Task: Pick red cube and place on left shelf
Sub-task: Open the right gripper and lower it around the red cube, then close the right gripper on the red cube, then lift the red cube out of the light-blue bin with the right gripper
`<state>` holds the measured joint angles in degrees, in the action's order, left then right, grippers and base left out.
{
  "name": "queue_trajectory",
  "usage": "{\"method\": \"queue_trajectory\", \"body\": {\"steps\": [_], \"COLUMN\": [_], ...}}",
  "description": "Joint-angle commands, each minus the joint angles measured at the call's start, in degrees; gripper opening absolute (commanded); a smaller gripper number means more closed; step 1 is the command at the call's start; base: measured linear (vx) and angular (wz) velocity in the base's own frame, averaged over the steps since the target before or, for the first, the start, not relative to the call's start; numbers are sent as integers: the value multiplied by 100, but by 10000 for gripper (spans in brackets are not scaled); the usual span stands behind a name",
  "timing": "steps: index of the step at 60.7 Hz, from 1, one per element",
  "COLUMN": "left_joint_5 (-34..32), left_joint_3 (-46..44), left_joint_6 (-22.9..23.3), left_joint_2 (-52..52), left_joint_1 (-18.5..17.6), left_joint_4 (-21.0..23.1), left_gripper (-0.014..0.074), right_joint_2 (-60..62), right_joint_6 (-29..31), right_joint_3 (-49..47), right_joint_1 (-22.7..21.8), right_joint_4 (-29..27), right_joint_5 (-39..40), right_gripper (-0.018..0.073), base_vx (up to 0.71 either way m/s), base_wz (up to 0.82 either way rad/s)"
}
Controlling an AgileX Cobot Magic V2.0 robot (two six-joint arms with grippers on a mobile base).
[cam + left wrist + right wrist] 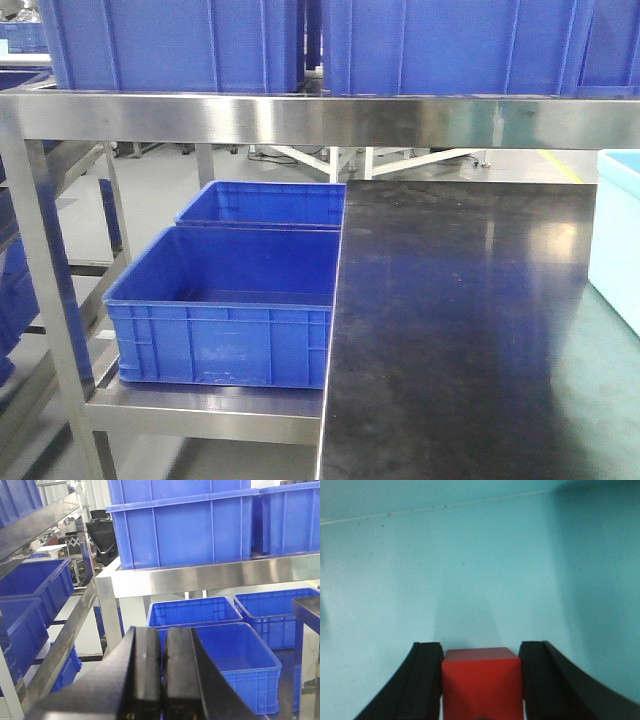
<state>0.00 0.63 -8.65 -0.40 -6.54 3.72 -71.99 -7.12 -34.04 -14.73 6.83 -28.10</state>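
Two right fingers (427, 680) clamp cube (481, 687), bottom centre of frame, inside pale bin (470, 555). Left fingers (145, 680) pressed shut, empty. Risk: shallow fingertip grip, cube may slip on swing to left shelf (200, 412); bin wall could knock it.

Just beyond my left pincer (162, 680) and lower down, a steel shelf (200, 410) carries blue crates (250, 685), the nearest right ahead of the fingertips. Off to that pincer's right runs the black tabletop (460, 320), with a pale blue bin (620, 240) on its far side. Between the fingers of my right pincer (481, 652), the red cube (481, 690) shows against a pale turquoise surface (470, 570).
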Motion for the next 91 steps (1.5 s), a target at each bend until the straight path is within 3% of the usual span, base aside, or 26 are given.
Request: {"method": "queue_trajectory", "body": {"steps": [1,20,41,91], "left_joint_5": [-480,-480,-480,-480], "left_joint_3": [126,126,126,126], "left_joint_6": [-11,-11,-11,-11], "left_joint_2": [46,46,46,46], "left_joint_1": [-35,-35,-35,-35], "left_joint_4": [11,11,11,11], "left_gripper": [106,106,106,106], "right_joint_2": [335,1414,2724,3466], "right_joint_6": [26,26,26,26], "right_joint_3": [-270,-806,-822,-12], "right_joint_1": [92,633,1330,1363], "right_joint_4": [-43,-95,-120,-220], "right_joint_5": [197,295,904,1578], "right_gripper": [51,50,50,50], "base_vx": [0,0,-1,0], "base_wz": [0,0,-4,-1]}}
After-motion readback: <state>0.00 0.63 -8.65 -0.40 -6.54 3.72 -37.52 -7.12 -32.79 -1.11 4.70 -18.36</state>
